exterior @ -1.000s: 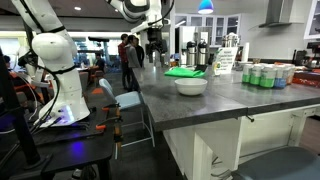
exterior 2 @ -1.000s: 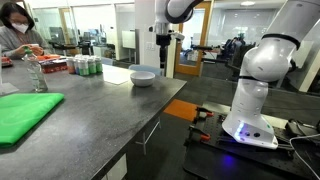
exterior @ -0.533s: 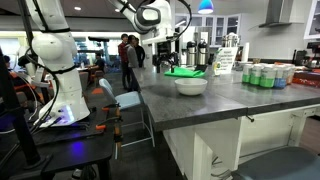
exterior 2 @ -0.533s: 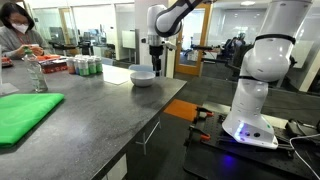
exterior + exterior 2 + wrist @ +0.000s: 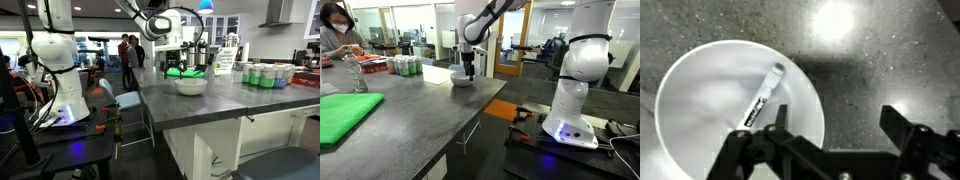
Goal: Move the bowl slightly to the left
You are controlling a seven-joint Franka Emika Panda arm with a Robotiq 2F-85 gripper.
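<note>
The bowl point(image 5: 710, 110), white and shallow, sits on a dark speckled stone counter point(image 5: 890, 60) with a white marker point(image 5: 762, 98) lying slantwise inside it. In an exterior view the bowl stands towards the far end of the counter, close to the edge that faces the robot's white base point(image 5: 570, 95). The gripper point(image 5: 835, 125) hangs just above it with its fingers spread wide: one finger point(image 5: 772, 122) is over the bowl's inside near the rim, the other over bare stone beside it, and nothing is held. A row of cans point(image 5: 405, 66) stands near the bowl farther in on the counter. A flat green cloth point(image 5: 345, 115) lies well apart, with a long bare stretch of stone between. A seated person point(image 5: 334, 30) is at the far side, with glass-walled offices behind.
</note>
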